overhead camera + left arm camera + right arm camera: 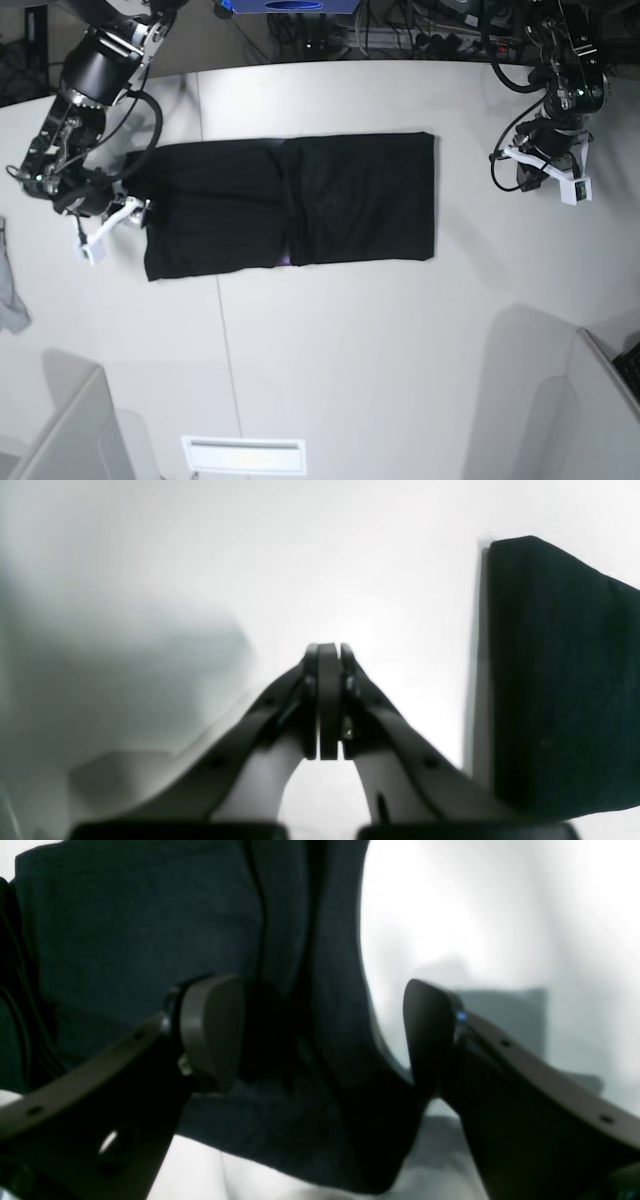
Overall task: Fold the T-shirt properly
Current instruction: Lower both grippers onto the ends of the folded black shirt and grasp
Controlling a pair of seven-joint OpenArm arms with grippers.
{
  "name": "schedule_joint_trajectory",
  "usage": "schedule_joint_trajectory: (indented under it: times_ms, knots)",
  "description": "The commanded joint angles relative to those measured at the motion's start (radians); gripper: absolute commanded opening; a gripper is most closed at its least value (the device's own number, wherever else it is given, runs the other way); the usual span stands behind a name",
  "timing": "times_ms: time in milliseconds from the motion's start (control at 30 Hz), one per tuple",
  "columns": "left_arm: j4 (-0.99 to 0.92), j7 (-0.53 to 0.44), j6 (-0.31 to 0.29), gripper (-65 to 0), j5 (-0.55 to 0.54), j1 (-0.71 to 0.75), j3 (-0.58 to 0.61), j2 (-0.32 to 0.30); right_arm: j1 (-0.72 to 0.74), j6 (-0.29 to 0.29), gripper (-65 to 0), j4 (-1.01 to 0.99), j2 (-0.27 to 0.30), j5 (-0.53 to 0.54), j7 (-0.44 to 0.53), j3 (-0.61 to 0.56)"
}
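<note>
Right hand [320, 1035]: spread wide over one end of black T-shirt [290, 205], gripping nothing. Left hand [327, 700]: closed, empty, beside shirt's far end on white bench [350, 360].

Your base view hangs high overhead, facing straight down on the white table [330, 350]; the whole T-shirt [290, 205] sits just above centre.

Your left wrist view rides well above the table with the left gripper [328, 652], looking steeply down at the tabletop, close in. It catches one T-shirt [560, 680] edge at 3 o'clock. In the base view that gripper [545, 178] sits at 2 o'clock.

Your right wrist view looks out between the right gripper [325, 1035] fingers, very near the T-shirt [140, 930], which fills 9 to 12 o'clock. Base places this gripper [115, 222] at 9 o'clock.
</note>
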Motion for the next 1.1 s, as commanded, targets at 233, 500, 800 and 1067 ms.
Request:
schedule_joint_trajectory:
  times_ms: [233, 500, 800, 1067]
  knots:
    - [0.014, -0.021, -0.004, -65.0, -0.009, -0.04, 0.018, -0.004, 0.012, 0.006, -19.7, -0.039, 0.01, 0.058, 0.019, -0.009]
    - [0.013, -0.021, -0.004, -65.0, -0.009, -0.063, 0.071, -0.004, 0.01, 0.001, -19.8, -0.05, 0.059, 0.056, 0.044, -0.056]
    - [-0.089, -0.021, -0.004, -65.0, -0.009, -0.103, 0.073, -0.001, -0.028, 0.001, -19.8, -0.05, 0.065, 0.013, 0.053, -0.174]
    - [-0.107, -0.021, -0.004, -65.0, -0.009, -0.128, 0.114, 0.012, -0.028, 0.001, -20.0, -0.051, 0.045, 0.013, 0.05, -0.182]
